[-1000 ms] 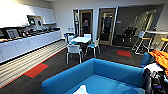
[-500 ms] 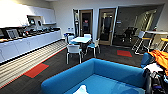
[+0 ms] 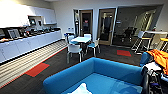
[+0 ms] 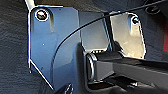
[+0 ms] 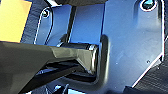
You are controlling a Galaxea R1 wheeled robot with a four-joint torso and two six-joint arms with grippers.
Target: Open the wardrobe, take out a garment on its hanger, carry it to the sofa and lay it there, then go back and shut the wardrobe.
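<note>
Head view: the blue sofa (image 3: 100, 75) sits directly below and in front of the camera, seat wide and mostly bare. A patch of white fabric (image 3: 80, 89) lies on the seat at the near edge of the frame; it looks like the garment, though too little shows to be sure, and no hanger can be made out on it. An orange cloth (image 3: 160, 58) and other items are piled at the sofa's right end. Beyond the sofa: a small white table (image 3: 80, 39) with white-and-blue chairs (image 3: 74, 48), a long counter (image 3: 30, 42) along the left wall, red floor patches (image 3: 37, 69), glass doors (image 3: 107, 26) at the back. Judgement: the step in hand is the lay-down at the sofa, near its end or just done. To do it well, the shirt should rest flat on the open seat, well apart from the pile at the right end, with the hanger fully supported by the cushion so nothing slides off the front edge. Fingers: apart on both arms, but cannot tell what they touch; both wrist views show the robot's own dark plate and jointed bar over dark carpet, so no placing of the shirt relative to the fingers is possible.
</note>
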